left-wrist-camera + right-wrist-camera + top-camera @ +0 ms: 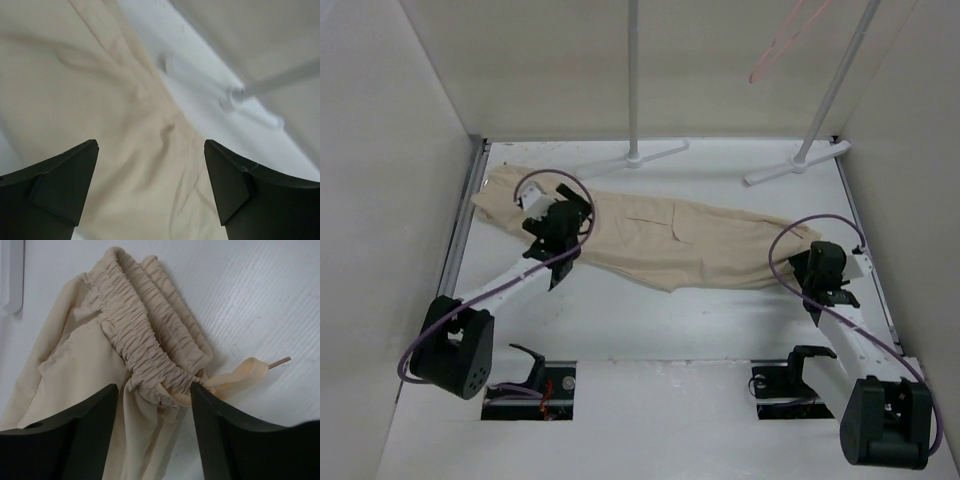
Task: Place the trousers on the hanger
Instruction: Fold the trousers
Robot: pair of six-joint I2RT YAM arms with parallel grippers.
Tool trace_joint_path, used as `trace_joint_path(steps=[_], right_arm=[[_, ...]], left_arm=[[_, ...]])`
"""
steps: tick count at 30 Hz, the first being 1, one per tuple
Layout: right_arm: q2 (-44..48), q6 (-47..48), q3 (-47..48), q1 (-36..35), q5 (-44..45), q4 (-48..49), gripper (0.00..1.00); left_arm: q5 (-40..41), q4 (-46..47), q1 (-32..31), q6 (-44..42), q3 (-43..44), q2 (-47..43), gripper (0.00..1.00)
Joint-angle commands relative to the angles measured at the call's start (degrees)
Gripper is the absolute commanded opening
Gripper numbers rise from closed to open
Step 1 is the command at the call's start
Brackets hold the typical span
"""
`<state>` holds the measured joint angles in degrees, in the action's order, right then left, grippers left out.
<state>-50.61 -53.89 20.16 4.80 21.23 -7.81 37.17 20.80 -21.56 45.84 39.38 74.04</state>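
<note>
The trousers [660, 240] lie flat across the white table [650, 330], running from ten o'clock to three, boxed in by pale walls [400, 150]. The hanger [782, 42] shows at one o'clock between the rack poles [633, 80]. Only the right wrist view shows the waistband [145, 335] and drawstring [250, 371], with the right gripper [155, 387] parted astride the waistband. The left gripper [150, 145] gapes wide over cloth.

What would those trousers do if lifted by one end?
Probably sag and drape: the trousers lie flat and wrinkled, like soft cloth. They are likely light, since the fabric looks thin. The gathered waistband may give a bulkier, less slippery hold than the smoother cloth elsewhere.
</note>
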Motion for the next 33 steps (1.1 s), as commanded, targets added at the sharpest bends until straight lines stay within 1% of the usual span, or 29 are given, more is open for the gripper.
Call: trace_joint_path(steps=[1, 4, 7, 11, 14, 15, 17, 19, 20, 21, 22, 24, 28, 31, 33], right_arm=[[-0.7, -3.7, 0.3, 0.8, 1.8, -2.0, 0.69], [-2.7, -7.3, 0.2, 2.5, 1.6, -2.4, 0.72], [-5.6, -9.0, 0.8, 3.3, 1.7, -1.9, 0.72], [-11.4, -12.0, 2.4, 3.1, 0.9, -1.3, 0.73], [-16.6, -13.6, 3.2, 3.1, 1.2, 1.4, 0.72], [-18.0, -14.0, 3.2, 3.1, 1.4, 2.7, 0.69], [-20.6, -14.8, 3.2, 3.1, 1.3, 5.3, 0.57], [-21.9, -15.3, 3.3, 2.7, 1.3, 7.4, 0.33], [-21.4, -15.5, 3.0, 2.4, 1.6, 8.0, 0.22], [-19.9, -15.5, 2.7, 1.5, 2.5, 8.4, 0.16], [-18.0, -15.1, 2.7, 0.7, 4.2, 7.8, 0.13], [-12.2, -13.4, 2.9, -0.4, 8.5, 5.5, 0.11], [1.0, -7.0, 5.9, -0.6, 15.6, -3.4, 0.11], [9.7, -0.4, 8.4, 1.7, 17.3, -7.2, 0.11], [14.9, 3.6, 10.0, 3.7, 16.8, -8.5, 0.11]], left_arm=[[-2.5, 3.2, -5.9, 1.8, -4.1, -2.2, 0.86], [-4.5, 4.0, -10.6, 2.4, -6.6, -4.1, 0.86], [-5.9, 4.1, -14.0, 2.5, -8.3, -6.0, 0.86], [-7.5, 4.9, -16.2, 2.3, -10.1, -7.5, 0.86], [-9.0, 5.9, -17.3, 2.8, -11.9, -7.3, 0.85], [-9.4, 6.4, -18.1, 2.9, -12.5, -7.1, 0.85], [-10.2, 7.0, -19.7, 2.9, -12.7, -6.5, 0.84], [-10.9, 7.1, -21.2, 2.9, -12.8, -6.0, 0.83], [-11.2, 7.1, -21.9, 2.8, -12.7, -5.9, 0.83], [-11.6, 7.0, -22.5, 2.7, -12.7, -5.8, 0.83], [-11.9, 6.8, -23.2, 2.6, -12.3, -5.7, 0.83], [-12.8, 6.5, -24.6, 2.5, -11.5, -5.0, 0.82], [-15.6, 6.2, -28.3, 2.3, -7.8, -3.2, 0.81], [-17.7, 5.2, -31.2, 2.2, -4.2, -1.7, 0.81], [-18.7, 4.3, -33.0, 2.2, -1.9, -1.2, 0.8]])
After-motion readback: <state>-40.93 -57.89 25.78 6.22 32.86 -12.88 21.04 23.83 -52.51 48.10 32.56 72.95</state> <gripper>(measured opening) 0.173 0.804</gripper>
